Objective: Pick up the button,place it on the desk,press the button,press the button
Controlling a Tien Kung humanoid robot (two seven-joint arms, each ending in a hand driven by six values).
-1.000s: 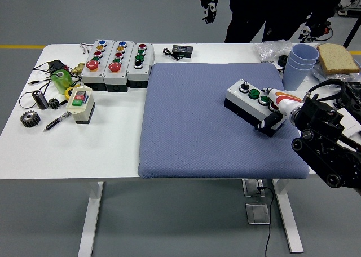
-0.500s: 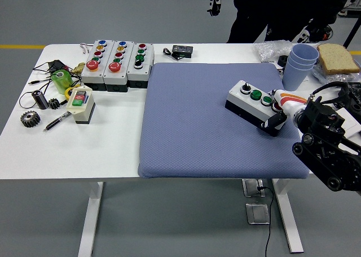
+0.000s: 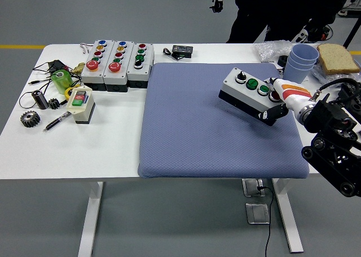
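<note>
The right hand point(image 3: 285, 96) grips the button box point(image 3: 250, 95) by its 4 o'clock end, fingers closed around that corner, and the box looks tilted and clear of the blue mat point(image 3: 214, 127), over the mat's 2 o'clock area. Held by 1 end only, it could swing or slip out if the hand turns or sets it down fast, and an edge-first landing would likely leave it rocking or facing away, making the 2 presses that follow awkward. The box carries a black knob, 2 green buttons and a red one partly hidden by the fingers, so which button gets pressed cannot be settled yet. Close by at 1 o'clock stands a stack of blue cups point(image 3: 299, 62), with a slice of bread point(image 3: 337, 58) and crinkled plastic beyond; a wide swing of the wrist could knock the cups. At 10 o'clock sit 3 more button boxes point(image 3: 117, 63), a smaller switch box point(image 3: 80, 103), a green roll, gears and a pen, all well apart from the work. A person point(image 3: 271, 12) in dark clothes stands at 12 o'clock beyond the table. The left arm is out of view.
</note>
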